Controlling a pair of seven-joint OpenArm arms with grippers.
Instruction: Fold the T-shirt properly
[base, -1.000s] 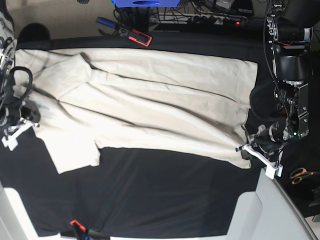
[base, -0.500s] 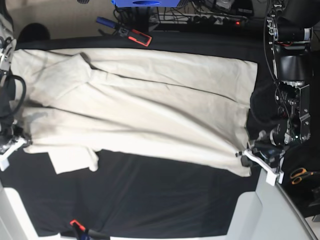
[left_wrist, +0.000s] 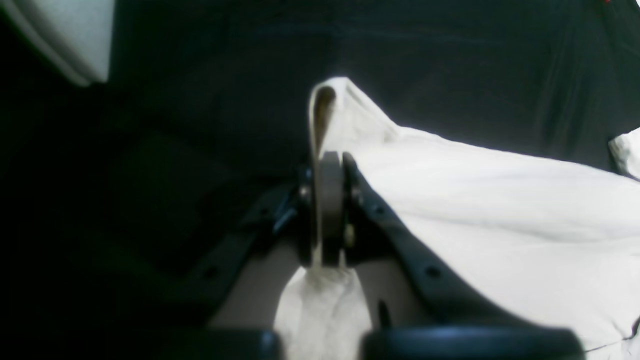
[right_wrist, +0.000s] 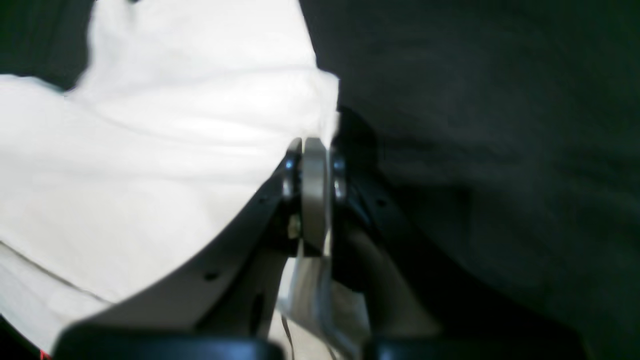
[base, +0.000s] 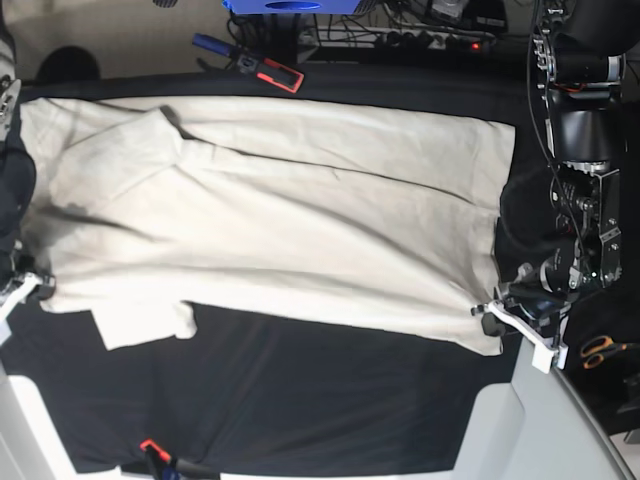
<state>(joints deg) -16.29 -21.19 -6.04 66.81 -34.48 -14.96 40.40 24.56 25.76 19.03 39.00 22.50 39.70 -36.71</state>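
Cream cotton T-shirt (base: 290, 215), 1 only, lies spread across black table cover (base: 320, 400), its near long edge drawn taut between both arms. L gripper (left_wrist: 327, 210), at shirt's hem corner, jaws pinched tight w/ cloth sandwiched between. R gripper (right_wrist: 310, 200), at shirt's shoulder end, likewise clamped on a cloth edge. 2 grippers, both holding. Progress, my read: early; one lengthwise fold underway, sleeve (base: 145, 325) pokes out on shirt's near side, crosswise folds not yet done. Beyond shirt's far edge: red-black tool (base: 270, 72), 1. Orange scissors (base: 600, 350) outside hem end, 1.
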